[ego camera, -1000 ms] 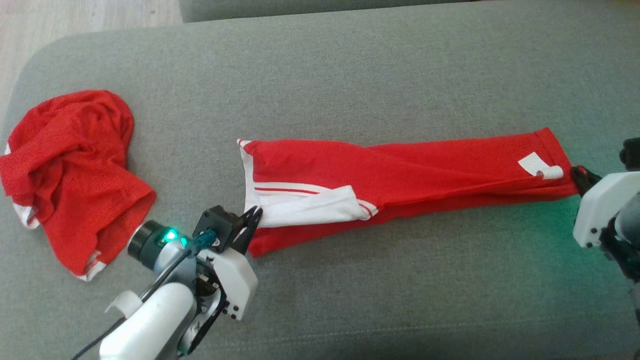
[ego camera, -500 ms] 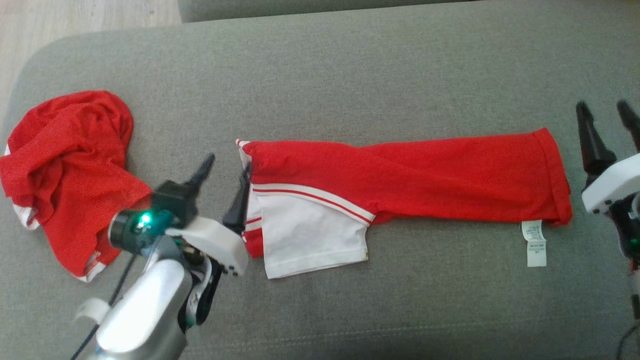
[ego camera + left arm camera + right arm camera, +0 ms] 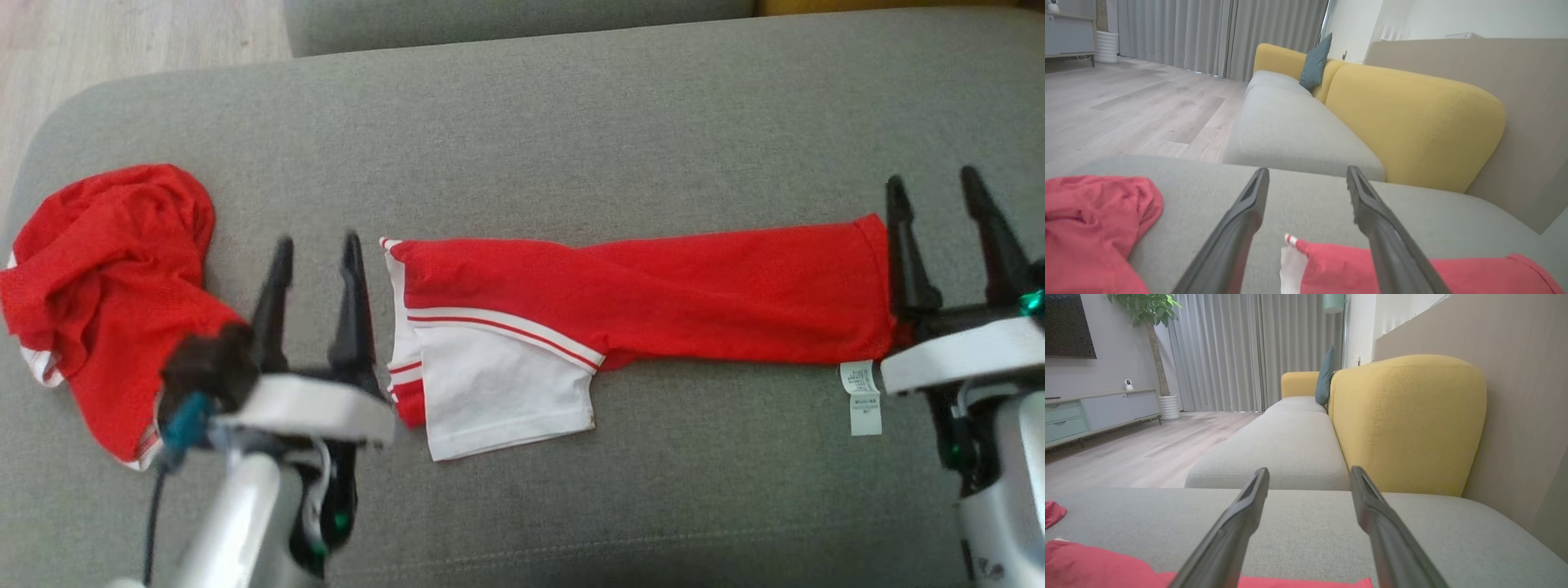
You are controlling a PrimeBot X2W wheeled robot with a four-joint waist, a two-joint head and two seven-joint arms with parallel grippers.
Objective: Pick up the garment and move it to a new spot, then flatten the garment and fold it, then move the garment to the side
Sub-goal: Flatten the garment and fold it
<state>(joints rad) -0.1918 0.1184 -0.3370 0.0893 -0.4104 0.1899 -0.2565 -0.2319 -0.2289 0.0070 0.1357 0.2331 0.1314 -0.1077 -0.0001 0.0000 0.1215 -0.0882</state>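
Garment (image 3: 653, 286) lies as a long red strip across the middle of the grey sofa cushion (image 3: 571, 114), running from 9 to 3 o'clock. A white sleeve (image 3: 498, 384) and a care label (image 3: 864, 398) poke out along its 6 o'clock edge. The left fingers (image 3: 353, 310) stand wide just off its 9 o'clock end, and the right fingers (image 3: 902, 253) stand wide at its 3 o'clock end; neither holds cloth. It looks folded lengthwise, so I judge an end-to-end fold is due. To do it well, pinch all layers at one end's corners, lift low, and lay that end square on the other with the sleeve tucked inside. The knit looks thin, faintly meshed and limp, likely to slide apart; the cushion's coarse weave should hold it. A crumpled red heap (image 3: 106, 294) sits apart at 9 o'clock.
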